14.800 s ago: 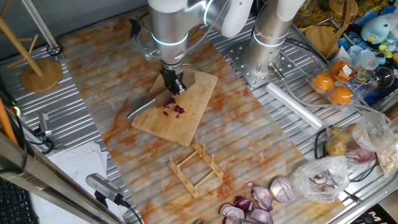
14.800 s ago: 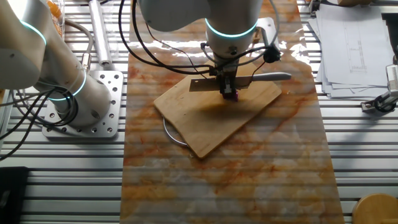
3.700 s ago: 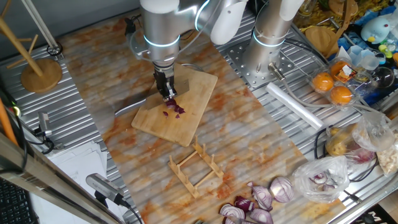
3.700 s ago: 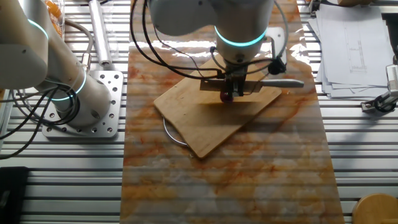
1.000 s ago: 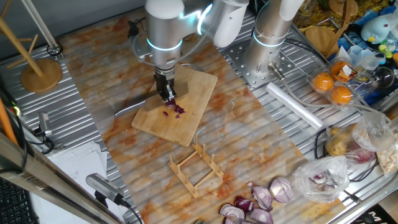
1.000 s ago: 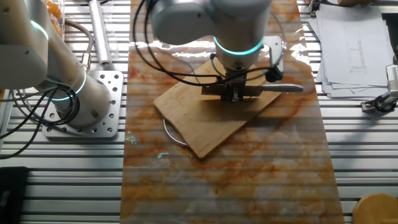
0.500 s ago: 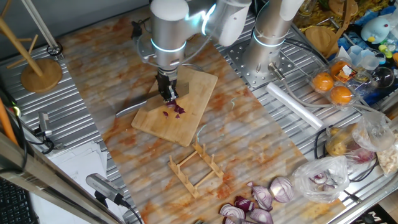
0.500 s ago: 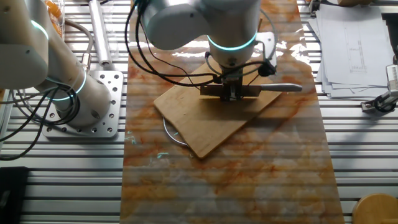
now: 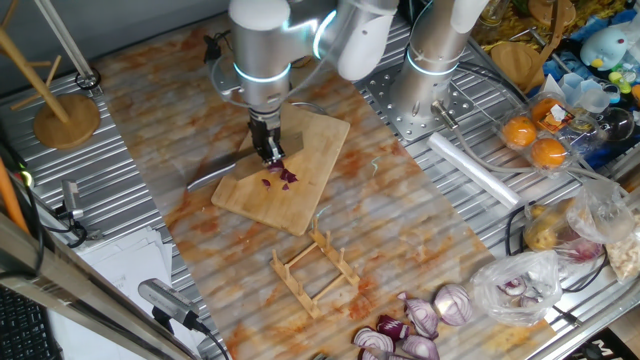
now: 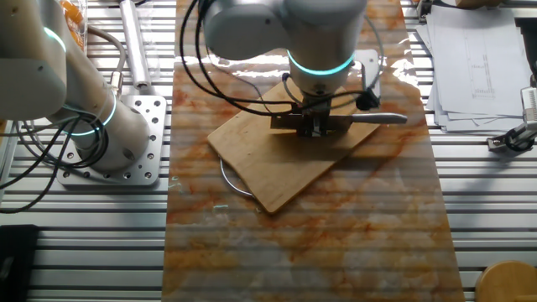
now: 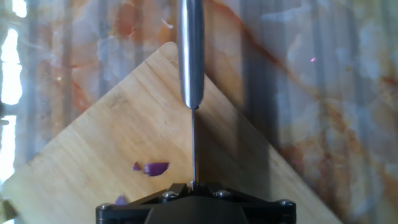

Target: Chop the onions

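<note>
A small cluster of dark purple onions [image 9: 282, 177] lies on the wooden cutting board [image 9: 300, 205]. My gripper [image 9: 268, 152] stands directly over the board, shut on a steel knife [image 9: 215, 172] whose handle sticks out past the board's left edge. In the other fixed view the gripper [image 10: 316, 126] hides the onions, with the blade [image 10: 285, 122] on one side and the handle [image 10: 382, 119] on the other. The hand view looks down the blade's spine [image 11: 194, 146] to the handle [image 11: 191, 50]; onion pieces [image 11: 153, 167] lie just left of the blade on the board [image 11: 93, 149].
A wooden slotted rack [image 9: 316, 268] stands in front of the board. Halved red onions [image 9: 412, 325] and a clear plastic bag [image 9: 520, 285] lie at the front right, oranges [image 9: 535, 140] at the right. A second arm's base [image 10: 101, 134] and a wooden stand [image 9: 65, 115] flank the mat.
The wrist has shifted slightly sideways and down over the last second. The knife remains held over the onion pieces on the board.
</note>
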`<action>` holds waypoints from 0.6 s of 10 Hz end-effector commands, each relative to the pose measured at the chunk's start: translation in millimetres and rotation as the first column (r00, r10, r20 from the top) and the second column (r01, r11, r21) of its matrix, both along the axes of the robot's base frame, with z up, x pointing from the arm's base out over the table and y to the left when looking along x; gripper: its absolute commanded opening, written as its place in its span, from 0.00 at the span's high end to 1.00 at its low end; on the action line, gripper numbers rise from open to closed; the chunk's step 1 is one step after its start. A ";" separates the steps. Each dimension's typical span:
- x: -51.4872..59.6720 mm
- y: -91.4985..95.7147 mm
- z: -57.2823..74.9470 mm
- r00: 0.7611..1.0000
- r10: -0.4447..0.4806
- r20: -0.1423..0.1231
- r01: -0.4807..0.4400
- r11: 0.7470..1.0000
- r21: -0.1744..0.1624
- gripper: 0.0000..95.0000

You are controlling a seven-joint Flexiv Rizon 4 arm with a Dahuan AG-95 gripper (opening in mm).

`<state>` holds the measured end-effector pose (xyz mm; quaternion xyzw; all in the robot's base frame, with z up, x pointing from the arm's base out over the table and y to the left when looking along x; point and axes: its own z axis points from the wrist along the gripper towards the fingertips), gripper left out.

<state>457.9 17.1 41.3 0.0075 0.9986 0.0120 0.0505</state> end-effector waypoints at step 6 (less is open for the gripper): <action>-3.0 -3.0 -20.6 1.000 0.016 -0.002 -0.016 1.000 -0.013 1.00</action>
